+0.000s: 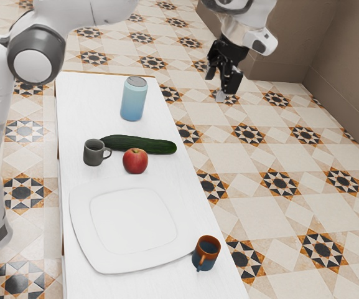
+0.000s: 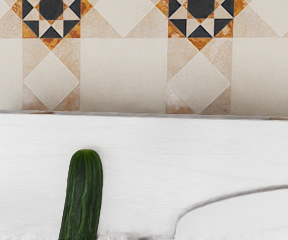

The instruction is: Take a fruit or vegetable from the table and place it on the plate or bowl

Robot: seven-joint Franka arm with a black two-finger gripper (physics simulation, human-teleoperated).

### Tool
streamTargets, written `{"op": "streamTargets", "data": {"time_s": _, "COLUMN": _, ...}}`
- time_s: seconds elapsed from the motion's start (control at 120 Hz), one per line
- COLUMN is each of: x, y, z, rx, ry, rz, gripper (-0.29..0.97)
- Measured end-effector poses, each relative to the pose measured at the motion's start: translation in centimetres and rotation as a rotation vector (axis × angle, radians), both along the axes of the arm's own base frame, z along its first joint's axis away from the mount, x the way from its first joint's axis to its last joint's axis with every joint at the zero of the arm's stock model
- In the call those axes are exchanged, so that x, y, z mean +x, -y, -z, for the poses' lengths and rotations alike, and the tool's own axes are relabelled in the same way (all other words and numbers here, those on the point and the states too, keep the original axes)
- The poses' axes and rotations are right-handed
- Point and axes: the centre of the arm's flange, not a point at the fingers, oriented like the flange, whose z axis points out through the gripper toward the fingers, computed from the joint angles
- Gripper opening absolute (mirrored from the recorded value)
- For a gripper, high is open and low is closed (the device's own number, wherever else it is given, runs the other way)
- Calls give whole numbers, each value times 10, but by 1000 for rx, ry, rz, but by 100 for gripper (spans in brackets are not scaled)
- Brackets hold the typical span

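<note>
Orange-rimmed mug (image 1: 205,252) foremost, tool (image 1: 226,92) aloft, jaws parted, empty

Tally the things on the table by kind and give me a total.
Mugs: 2, a grey mug and an orange and blue mug
Fruit and vegetables: 2, an apple and a cucumber
Plates: 1, the plate
Cans: 1, the blue can
Total: 6

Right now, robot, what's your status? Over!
Fingers open, holding nothing, up over the floor. Apple and cucumber on the table, not yet on the plate. Gray mug near the apple.
</note>
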Motion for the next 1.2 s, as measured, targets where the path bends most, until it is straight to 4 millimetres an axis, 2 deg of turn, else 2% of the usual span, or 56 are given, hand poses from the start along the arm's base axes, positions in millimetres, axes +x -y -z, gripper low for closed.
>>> {"op": "streamTargets", "data": {"time_s": 0.083, "x": 1, "y": 12, "z": 8, "rx": 5, "ry": -25, "rz": 10, "gripper": 68}}
{"op": "streamTargets", "data": {"time_s": 0.225, "x": -1, "y": 5, "z": 4, "rx": 4, "ry": -26, "rz": -16, "gripper": 68}}
{"op": "streamTargets", "data": {"time_s": 0.375, "x": 0, "y": -2, "z": 9, "rx": -12, "ry": -38, "rz": -88, "gripper": 68}}
{"op": "streamTargets", "data": {"time_s": 0.608, "x": 2, "y": 1, "z": 30, "rx": 32, "ry": -59, "rz": -343, "gripper": 68}}
{"op": "streamTargets", "data": {"time_s": 0.95, "x": 7, "y": 5, "z": 39, "rx": 103, "ry": -13, "rz": -710, "gripper": 68}}
{"op": "streamTargets", "data": {"time_s": 1.108, "x": 21, "y": 3, "z": 53, "rx": 112, "ry": 28, "rz": -827, "gripper": 68}}
{"op": "streamTargets", "data": {"time_s": 1.15, "x": 21, "y": 1, "z": 59, "rx": 112, "ry": 36, "rz": -854, "gripper": 68}}
{"op": "streamTargets", "data": {"time_s": 1.2, "x": 12, "y": -2, "z": 66, "rx": 113, "ry": 42, "rz": -885, "gripper": 68}}
